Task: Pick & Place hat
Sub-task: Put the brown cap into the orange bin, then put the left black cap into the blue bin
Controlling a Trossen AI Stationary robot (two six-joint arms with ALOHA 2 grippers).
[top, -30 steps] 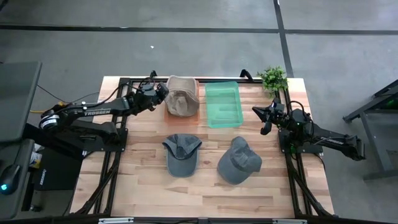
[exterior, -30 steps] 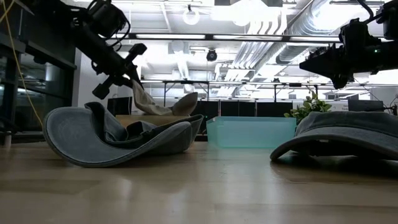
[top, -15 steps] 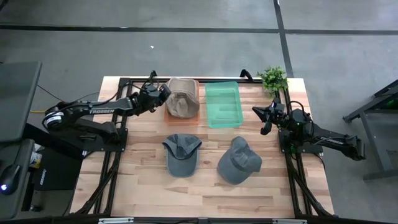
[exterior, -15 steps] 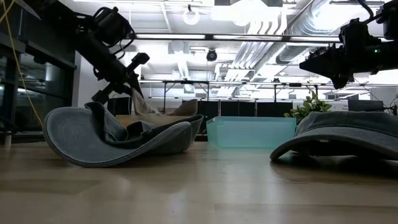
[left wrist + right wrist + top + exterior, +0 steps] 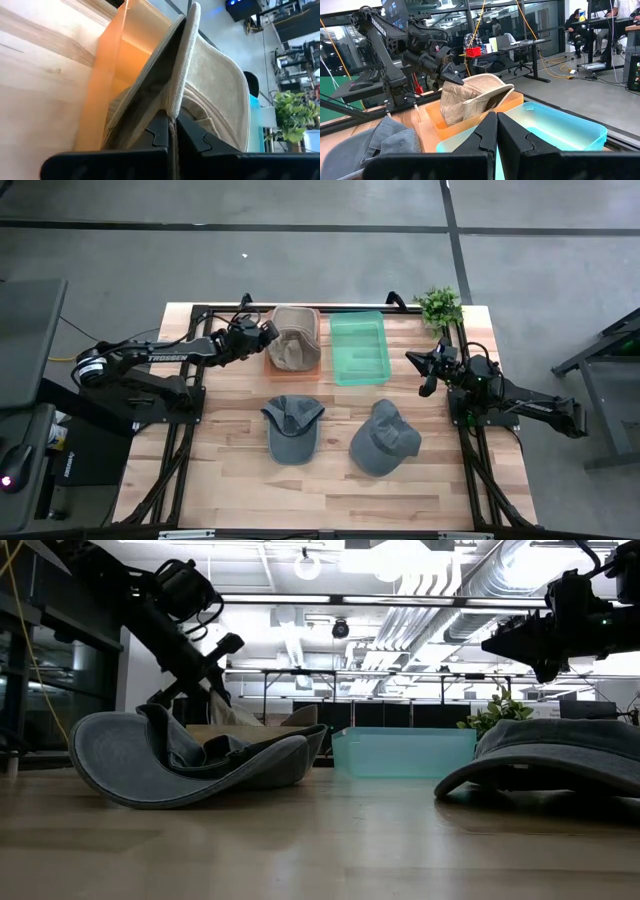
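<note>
A beige hat point(image 5: 293, 340) sits partly in an orange tray point(image 5: 312, 362) at the table's far side, its crown showing in the right wrist view point(image 5: 470, 97). My left gripper point(image 5: 268, 332) is shut on the hat's left edge and shows in the low view point(image 5: 218, 690). My right gripper point(image 5: 428, 366) hangs shut and empty above the table's right side, its fingers closed together in its own view point(image 5: 496, 117). Two grey caps point(image 5: 292, 425) point(image 5: 385, 438) lie on the wood nearer the front. My left gripper pinches the beige hat's rim edge point(image 5: 173, 112) between its two fingers. The fingers come slanting down from the table's left. The hat stands tilted on edge, its lower part inside the orange tray point(image 5: 112, 75), the rest leaning away from the gripper.
A green tray point(image 5: 358, 348) stands right of the orange one. A small plant point(image 5: 438, 305) is at the far right corner. The low view has the left grey cap point(image 5: 190, 755) upturned in front and the other cap point(image 5: 550, 755) at right.
My left gripper has sunk toward the orange tray and rolled a little, still shut on the hat. The beige hat has come down with it, from hanging above the tray to resting lower in it.
</note>
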